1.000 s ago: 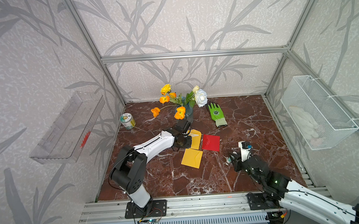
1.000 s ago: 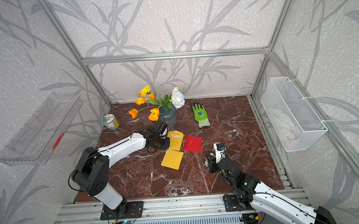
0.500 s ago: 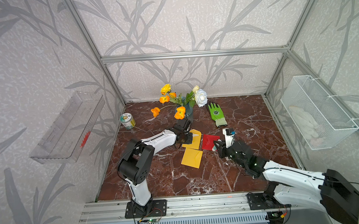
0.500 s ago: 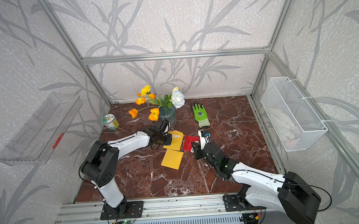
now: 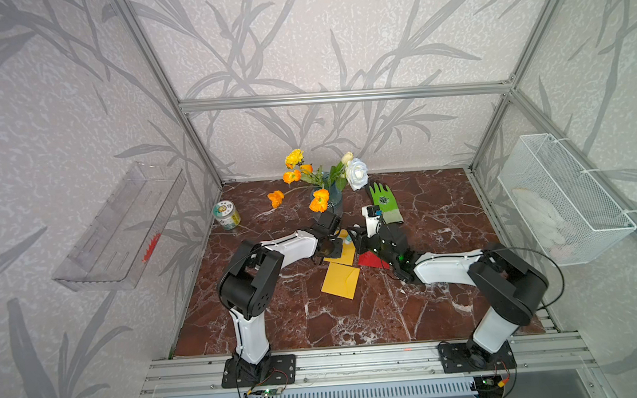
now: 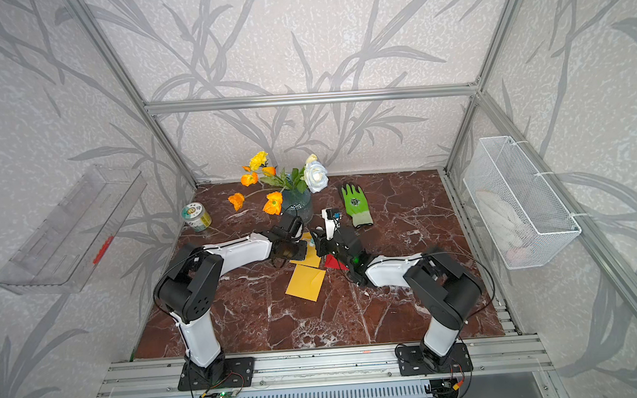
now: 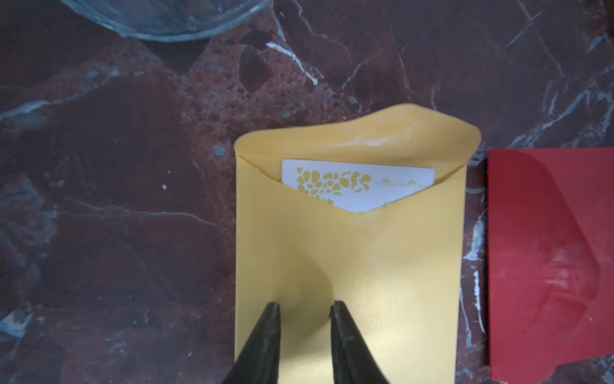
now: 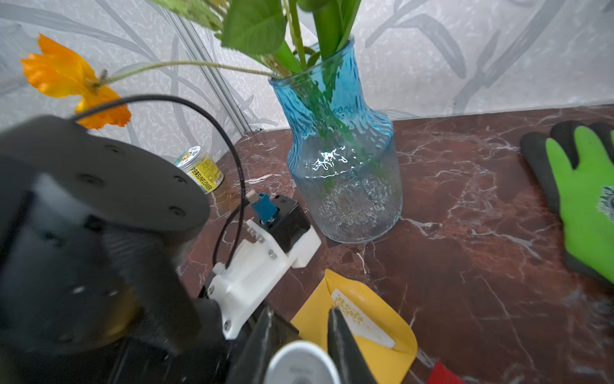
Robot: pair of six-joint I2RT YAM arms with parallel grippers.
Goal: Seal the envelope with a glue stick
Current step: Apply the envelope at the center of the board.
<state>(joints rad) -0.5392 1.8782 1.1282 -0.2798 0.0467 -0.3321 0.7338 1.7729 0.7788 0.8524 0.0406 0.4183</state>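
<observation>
A yellow envelope (image 7: 349, 266) lies on the marble floor with its flap (image 7: 358, 133) open and a white patterned card (image 7: 358, 186) showing in the mouth. My left gripper (image 7: 305, 307) is over its lower half, jaws a little apart with nothing between them. The right gripper (image 8: 300, 314) is shut on the glue stick (image 8: 300, 362), whose round white end faces the camera. It hovers just by the envelope's open end (image 8: 398, 335). In both top views the two grippers meet over this envelope (image 5: 345, 255) (image 6: 309, 259).
A second yellow envelope (image 5: 340, 280) and a red envelope (image 5: 370, 260) lie close by. Behind stand a blue glass vase (image 8: 345, 166) of flowers, a green glove (image 5: 383, 203) and a small jar (image 5: 226, 215). A wire basket (image 5: 563, 196) and a clear shelf (image 5: 121, 227) hang on the walls.
My right arm has swung from the front right of the floor back and left, carrying the glue stick to the envelope beside the left gripper. The left gripper has stayed on the envelope.
</observation>
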